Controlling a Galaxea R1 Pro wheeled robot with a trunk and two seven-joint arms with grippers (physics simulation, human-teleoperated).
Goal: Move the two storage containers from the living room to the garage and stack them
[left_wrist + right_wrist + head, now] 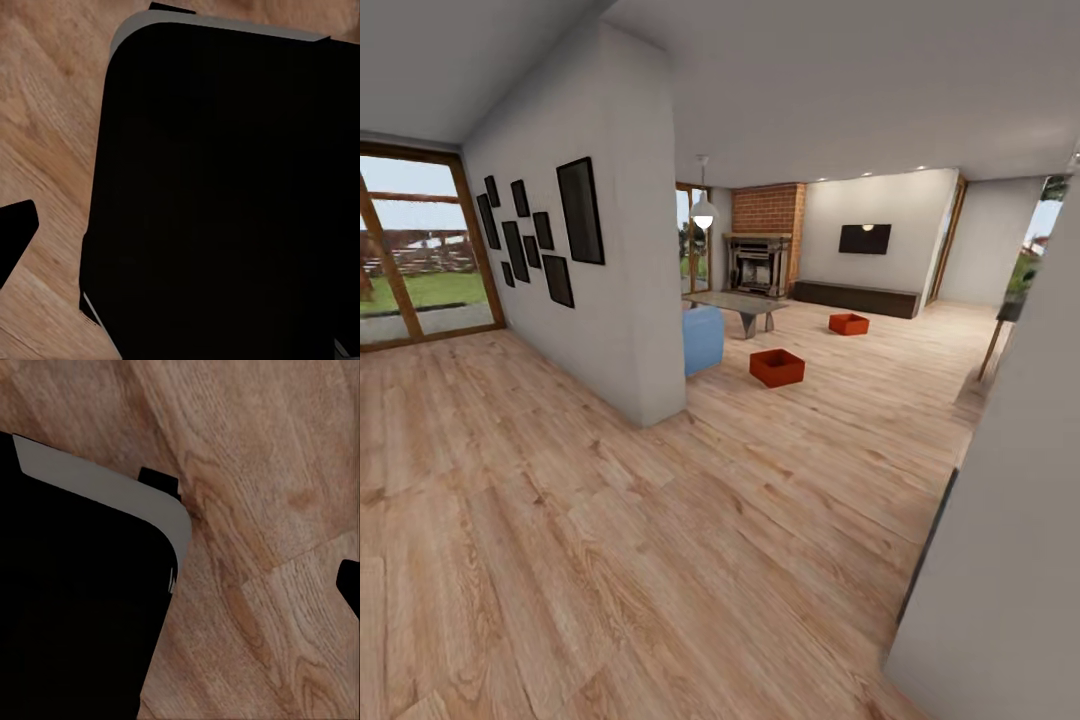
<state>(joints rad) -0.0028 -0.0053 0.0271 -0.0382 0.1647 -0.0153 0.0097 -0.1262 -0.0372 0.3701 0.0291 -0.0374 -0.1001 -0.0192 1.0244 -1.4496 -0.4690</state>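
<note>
Two red-orange open-topped storage containers sit on the light wood floor of the living room ahead. The nearer container (pixel 777 367) lies right of the blue sofa's end. The farther container (pixel 849 323) lies beyond it, in front of a long dark low cabinet. Both are several steps away from me. In the left wrist view a single dark fingertip (pixel 16 229) pokes in at the frame's edge over wood planks. The right wrist view has a like fingertip (pixel 349 585). I cannot judge how either gripper's jaws stand.
A grey wall corner (pixel 650 300) hung with black frames juts out on my left, with the blue sofa (pixel 703 338) and grey low table (pixel 735 303) behind it. Another wall (pixel 1010 520) stands close on my right. My dark base (pixel 225 195) is below the wrists.
</note>
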